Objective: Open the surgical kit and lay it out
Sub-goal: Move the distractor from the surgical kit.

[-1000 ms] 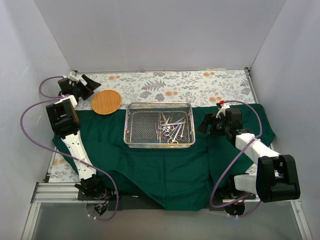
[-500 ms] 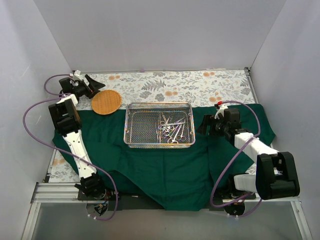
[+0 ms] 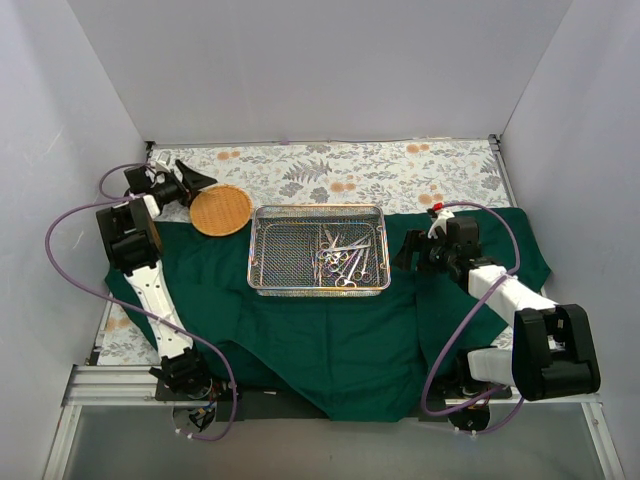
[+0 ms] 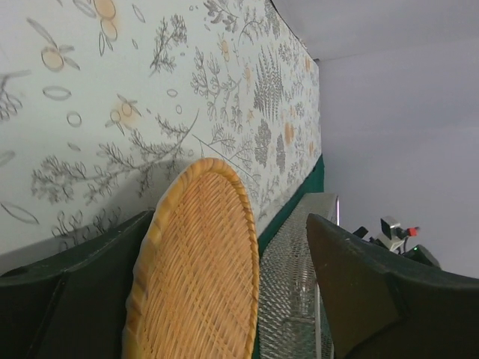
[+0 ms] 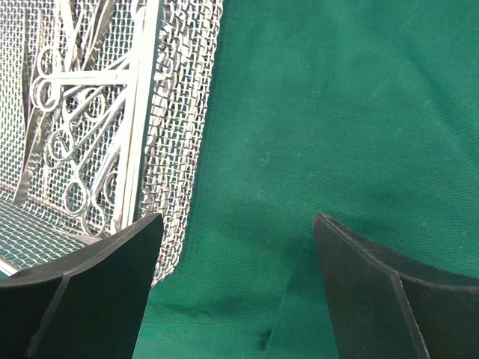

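Left claw [image 4: 228,218] open, fingers either side of the round woven orange basket [image 4: 194,277], far left on the floral worktop [image 3: 350,170], right claw [image 5: 238,217] open low over the dark green cloth wrap [image 5: 337,112], just right of the wire-mesh tray [image 3: 290,255], mid-cloth, steel scissors and forceps [image 3: 345,262] in its right half

Right end effector [image 5: 236,224]: jaws spread wide, nothing gripped, only cloth showing between them.
Fingers [image 5: 82,299]: two dark ones at the bottom corners, and the left one sits in front of the tray's near corner.
Green cloth [image 5: 337,112]: fills the centre and right, with a crease low down.
Wire-mesh tray [image 5: 183,112]: over on the left, resting on the cloth.
Steel instruments [image 5: 75,127]: ring-handled, lying overlapped inside the tray.
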Controlling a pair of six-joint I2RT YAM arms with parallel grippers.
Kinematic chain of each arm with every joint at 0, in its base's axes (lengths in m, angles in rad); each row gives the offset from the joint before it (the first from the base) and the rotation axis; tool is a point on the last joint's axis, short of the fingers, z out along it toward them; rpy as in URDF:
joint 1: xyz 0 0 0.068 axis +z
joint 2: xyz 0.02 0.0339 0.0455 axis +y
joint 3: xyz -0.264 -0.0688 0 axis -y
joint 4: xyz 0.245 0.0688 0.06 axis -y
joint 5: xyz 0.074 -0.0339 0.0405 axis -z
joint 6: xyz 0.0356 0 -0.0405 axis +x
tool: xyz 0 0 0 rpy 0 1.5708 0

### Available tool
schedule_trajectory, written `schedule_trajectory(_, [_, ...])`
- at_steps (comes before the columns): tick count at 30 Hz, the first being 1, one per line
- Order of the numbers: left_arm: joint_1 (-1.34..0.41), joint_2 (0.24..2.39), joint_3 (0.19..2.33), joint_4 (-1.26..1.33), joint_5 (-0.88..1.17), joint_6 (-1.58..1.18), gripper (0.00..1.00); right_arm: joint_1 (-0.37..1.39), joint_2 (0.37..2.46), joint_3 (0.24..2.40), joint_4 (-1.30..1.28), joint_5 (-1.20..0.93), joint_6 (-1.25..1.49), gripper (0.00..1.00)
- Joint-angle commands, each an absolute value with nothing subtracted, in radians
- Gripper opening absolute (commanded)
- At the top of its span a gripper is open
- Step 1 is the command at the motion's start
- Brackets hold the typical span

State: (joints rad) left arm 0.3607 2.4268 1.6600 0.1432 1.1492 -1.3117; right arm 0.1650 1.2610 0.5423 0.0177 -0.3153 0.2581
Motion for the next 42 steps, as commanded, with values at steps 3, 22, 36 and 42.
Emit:
schedule_trajectory(3, [0.353, 2.159, 1.484, 0.179, 1.140, -1.416, 0.79, 0.173, 1.209, 0.561, 0.032, -0.321, 0.252, 0.89])
schedule_trajectory(22, [0.354, 1.497, 0.960, -0.159, 0.565, -1.396, 0.80, 0.190, 1.175, 0.549, 0.043, -0.336, 0.261, 0.89])
schedule_trajectory(36, [0.354, 1.095, 0.693, -0.373, 0.146, -1.482, 0.87, 0.202, 1.167, 0.554, 0.037, -0.311, 0.256, 0.89])
schedule_trajectory(42, [0.322, 1.086, 0.744, -0.394, 0.012, -1.404, 0.98, 0.213, 1.155, 0.557, 0.026, -0.261, 0.258, 0.89])
